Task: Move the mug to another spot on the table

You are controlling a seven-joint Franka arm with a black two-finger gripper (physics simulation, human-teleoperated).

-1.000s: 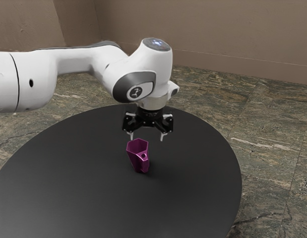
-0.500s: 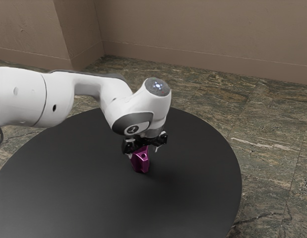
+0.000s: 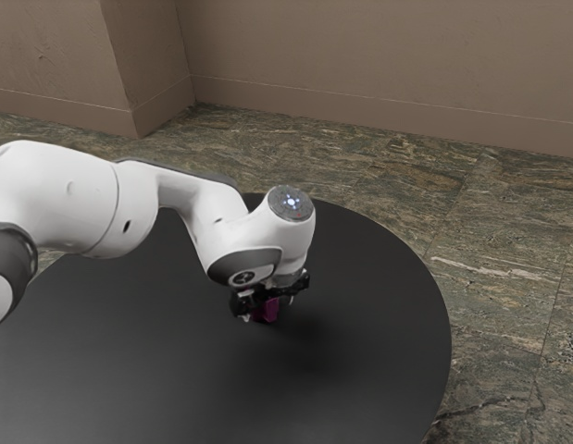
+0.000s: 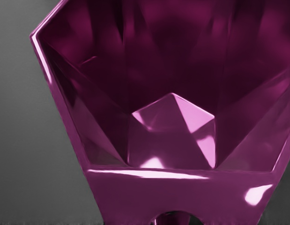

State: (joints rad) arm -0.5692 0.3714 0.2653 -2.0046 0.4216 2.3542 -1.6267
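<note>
Mug, exterior view: magenta mug stands on the round black table, near the table's middle; just a sliver of it shows beneath the hand.
Gripper, exterior view: black gripper sits low over the table, right at the mug, covering most of it.
Claw state: cannot tell whether apart or clamped on the mug.
Arm: white arm reaches over the table from the exterior view's left.
Floor: marbled stone floor surrounds the table.
Mug, wrist view: mug lies directly under the hand, mouth up, with faceted walls and glossy inside.
Table, wrist view: dark grey table shows beside the mug.
</note>
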